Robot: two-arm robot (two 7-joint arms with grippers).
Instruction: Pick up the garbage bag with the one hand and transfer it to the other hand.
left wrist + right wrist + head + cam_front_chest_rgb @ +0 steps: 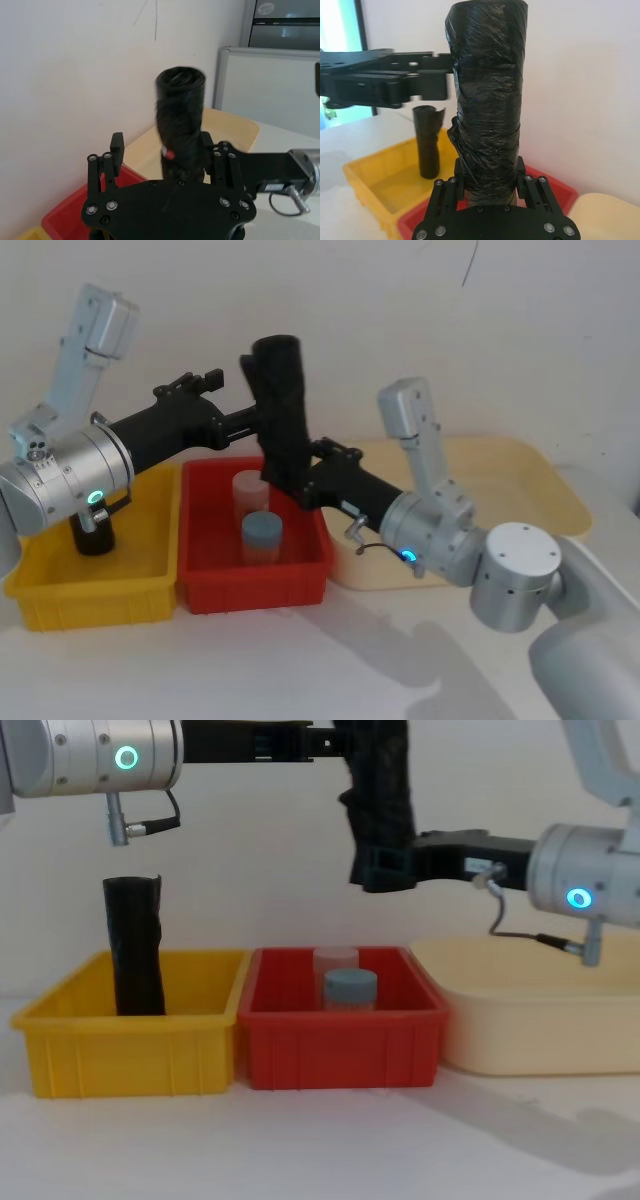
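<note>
Above the red bin [205, 590], you have the garbage bag [280, 410] upright in the air, clamped low by the right gripper [490, 172], the left gripper [170, 142] standing open around its upper part: handover judged made, withdrawal outstanding.

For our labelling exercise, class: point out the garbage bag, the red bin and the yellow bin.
garbage bag [490, 100], right wrist view, middle of its wrap.
red bin [340, 1060], chest view, front wall.
yellow bin [130, 1065], chest view, front wall.

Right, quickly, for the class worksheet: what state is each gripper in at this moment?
Left gripper: open, at the upper part of the garbage bag.
Right gripper: closed on the garbage bag's lower end.
</note>
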